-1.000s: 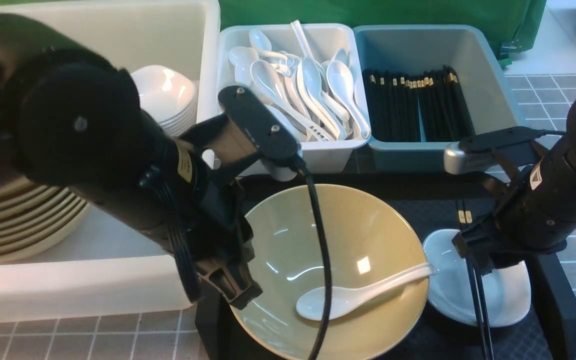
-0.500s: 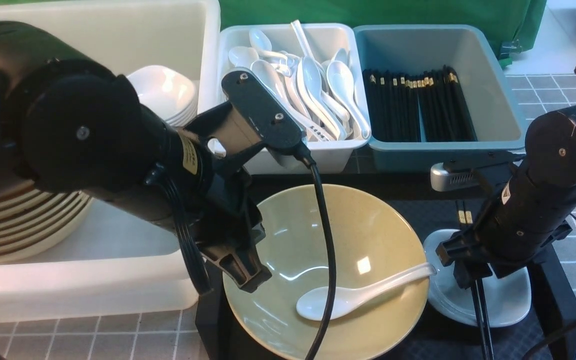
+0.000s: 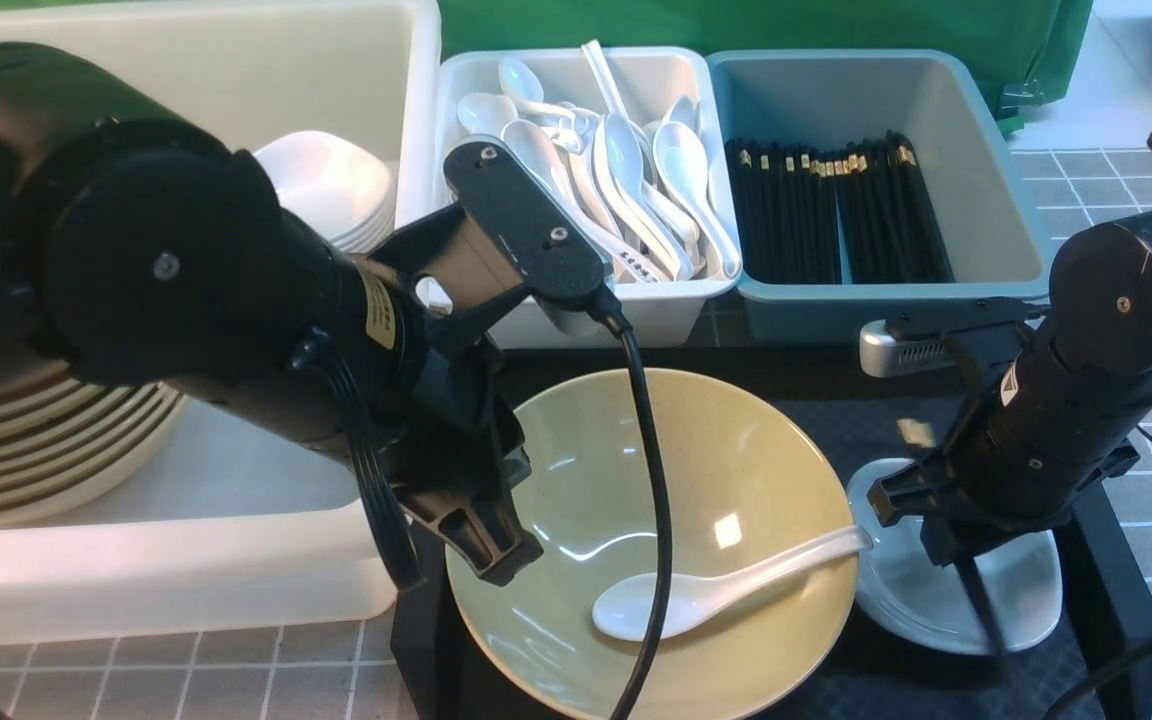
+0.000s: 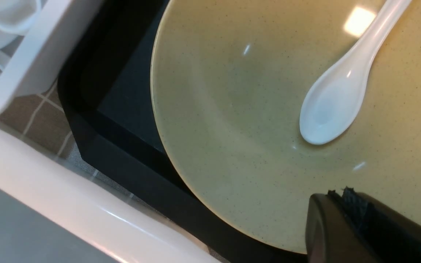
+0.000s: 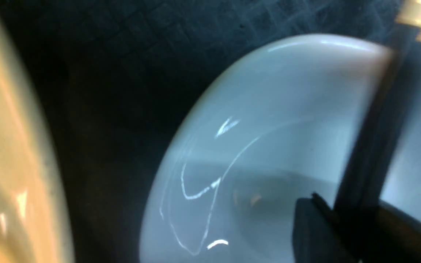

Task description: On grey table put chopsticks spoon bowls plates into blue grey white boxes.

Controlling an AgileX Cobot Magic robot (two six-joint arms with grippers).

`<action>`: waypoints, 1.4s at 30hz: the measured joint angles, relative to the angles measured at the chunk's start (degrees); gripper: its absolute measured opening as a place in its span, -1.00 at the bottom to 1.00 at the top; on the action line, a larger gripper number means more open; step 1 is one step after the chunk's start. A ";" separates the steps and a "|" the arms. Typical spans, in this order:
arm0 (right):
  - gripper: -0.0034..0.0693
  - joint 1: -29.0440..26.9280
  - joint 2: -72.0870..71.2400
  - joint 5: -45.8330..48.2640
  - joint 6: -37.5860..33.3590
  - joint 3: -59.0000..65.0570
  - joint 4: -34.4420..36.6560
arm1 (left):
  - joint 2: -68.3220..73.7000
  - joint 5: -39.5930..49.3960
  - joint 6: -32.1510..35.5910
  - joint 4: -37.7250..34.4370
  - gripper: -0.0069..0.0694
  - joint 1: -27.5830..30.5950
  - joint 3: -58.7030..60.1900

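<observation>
Where the chopsticks (image 5: 375, 138) cross the white dish (image 3: 896, 585), the right end effector (image 3: 948, 548) is clamped on them.

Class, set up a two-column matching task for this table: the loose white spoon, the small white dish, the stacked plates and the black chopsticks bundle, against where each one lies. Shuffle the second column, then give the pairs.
Column one:
1. loose white spoon
2. small white dish
3. stacked plates
4. black chopsticks bundle

Column two:
A. in the blue box
B. in the large white box
C. in the green bowl
D. on the black tray, beside the bowl

Pairs: 1-C; 2-D; 3-B; 4-A
</observation>
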 joint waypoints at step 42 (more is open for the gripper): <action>-0.47 -7.35 18.45 -3.29 -6.80 -55.71 -1.02 | 12.68 -11.61 8.44 -13.41 -0.84 17.52 -21.72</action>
